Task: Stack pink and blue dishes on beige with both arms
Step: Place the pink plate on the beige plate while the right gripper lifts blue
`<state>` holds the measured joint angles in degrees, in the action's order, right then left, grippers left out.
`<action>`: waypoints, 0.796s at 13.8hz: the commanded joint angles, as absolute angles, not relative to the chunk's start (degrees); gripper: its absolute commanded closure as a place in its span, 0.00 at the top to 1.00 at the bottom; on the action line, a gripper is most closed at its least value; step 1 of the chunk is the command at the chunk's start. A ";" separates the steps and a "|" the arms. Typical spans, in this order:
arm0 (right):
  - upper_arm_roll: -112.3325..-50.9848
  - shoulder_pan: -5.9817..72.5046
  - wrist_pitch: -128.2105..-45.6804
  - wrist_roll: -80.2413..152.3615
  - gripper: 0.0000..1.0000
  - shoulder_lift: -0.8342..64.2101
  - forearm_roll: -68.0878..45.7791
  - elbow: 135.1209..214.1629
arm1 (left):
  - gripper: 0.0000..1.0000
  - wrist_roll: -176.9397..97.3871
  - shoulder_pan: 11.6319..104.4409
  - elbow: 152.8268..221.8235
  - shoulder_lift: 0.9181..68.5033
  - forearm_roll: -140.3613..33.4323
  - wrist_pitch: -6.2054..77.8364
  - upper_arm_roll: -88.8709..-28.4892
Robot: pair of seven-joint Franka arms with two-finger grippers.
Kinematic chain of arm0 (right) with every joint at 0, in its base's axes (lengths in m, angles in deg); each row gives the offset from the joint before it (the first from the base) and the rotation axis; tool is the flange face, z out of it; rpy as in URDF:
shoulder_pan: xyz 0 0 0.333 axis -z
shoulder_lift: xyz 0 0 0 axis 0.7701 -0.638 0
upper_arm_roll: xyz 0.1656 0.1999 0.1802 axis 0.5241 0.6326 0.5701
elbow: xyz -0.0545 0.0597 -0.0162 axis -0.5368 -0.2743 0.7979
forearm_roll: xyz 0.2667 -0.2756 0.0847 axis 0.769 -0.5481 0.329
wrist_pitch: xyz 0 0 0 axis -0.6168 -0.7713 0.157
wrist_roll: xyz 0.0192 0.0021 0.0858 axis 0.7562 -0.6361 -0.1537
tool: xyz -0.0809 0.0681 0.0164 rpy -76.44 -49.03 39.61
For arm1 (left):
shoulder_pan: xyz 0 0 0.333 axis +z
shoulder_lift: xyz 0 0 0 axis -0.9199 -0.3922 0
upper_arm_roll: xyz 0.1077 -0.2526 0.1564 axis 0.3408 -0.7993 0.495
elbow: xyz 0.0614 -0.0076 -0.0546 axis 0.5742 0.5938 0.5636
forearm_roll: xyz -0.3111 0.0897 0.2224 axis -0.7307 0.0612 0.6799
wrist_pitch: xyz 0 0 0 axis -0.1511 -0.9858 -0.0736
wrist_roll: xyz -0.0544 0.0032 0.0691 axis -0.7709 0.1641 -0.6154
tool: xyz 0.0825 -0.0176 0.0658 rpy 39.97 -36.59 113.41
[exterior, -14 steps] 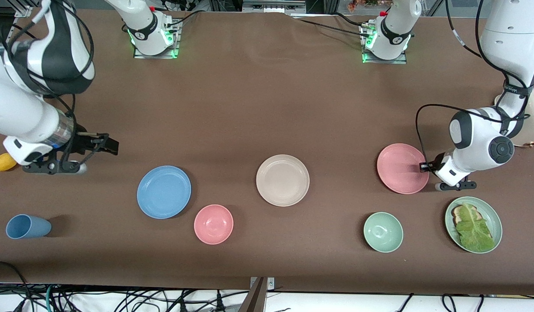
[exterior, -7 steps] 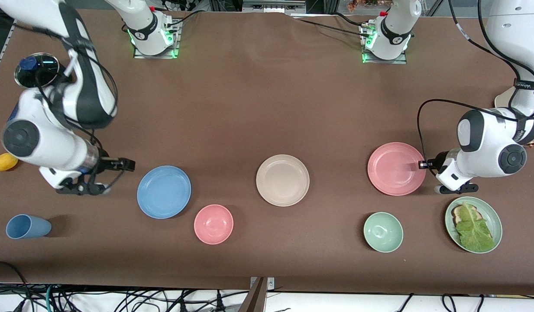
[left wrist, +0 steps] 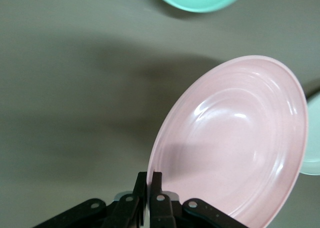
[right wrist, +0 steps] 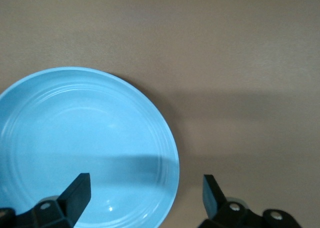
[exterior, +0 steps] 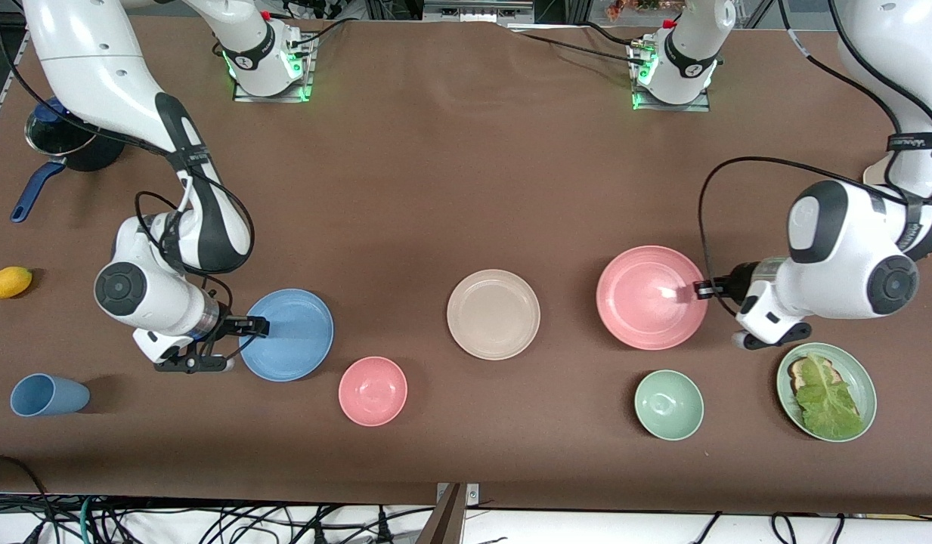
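The pale pink plate [exterior: 651,307] hangs tilted a little above the table, its shadow under it. My left gripper [exterior: 700,289] is shut on its rim at the left arm's end; in the left wrist view the fingers [left wrist: 150,180] pinch the edge of the pink plate [left wrist: 235,143]. The sky-blue plate [exterior: 292,336] lies flat on the table. My right gripper [exterior: 260,326] is open at its rim. In the right wrist view the gripper [right wrist: 145,188] straddles the edge of the blue plate [right wrist: 85,143]. The beige plate [exterior: 493,313] lies between the two, bare.
A pink bowl [exterior: 373,391] and a green bowl [exterior: 668,404] sit nearer the camera than the plates. A pale green plate [exterior: 862,378] with bread and lettuce is beside my left arm. A blue cup [exterior: 48,394], a yellow fruit [exterior: 8,282] and a dark pot [exterior: 65,143] stand at the right arm's end.
My left gripper has lifted the pink plate and carried it toward the beige plate. My right arm has swung down, bringing its open gripper to the blue plate's rim.
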<state>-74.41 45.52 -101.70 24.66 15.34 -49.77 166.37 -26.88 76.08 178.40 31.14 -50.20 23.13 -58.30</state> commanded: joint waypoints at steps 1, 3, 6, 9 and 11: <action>-74.19 45.44 -103.07 25.23 0.94 14.20 -50.29 167.28 | 0.00 -22.94 70.98 173.85 28.00 -53.60 22.01 -58.90; -74.19 45.87 -105.70 25.40 0.94 14.46 -50.20 170.53 | 0.00 -21.01 67.11 170.77 25.10 -53.61 23.32 -58.81; -74.36 46.05 -105.97 27.60 0.94 14.81 -50.02 172.03 | 0.00 -17.67 60.87 169.70 21.14 -52.91 31.91 -58.37; -74.45 46.32 -105.97 29.70 0.75 14.99 -49.85 172.65 | 0.00 -13.11 55.50 169.61 18.15 -52.82 39.30 -56.01; -74.63 46.40 -105.45 30.15 0.54 15.16 -49.85 172.65 | 0.00 -10.38 50.76 169.61 16.83 -51.95 44.32 -52.24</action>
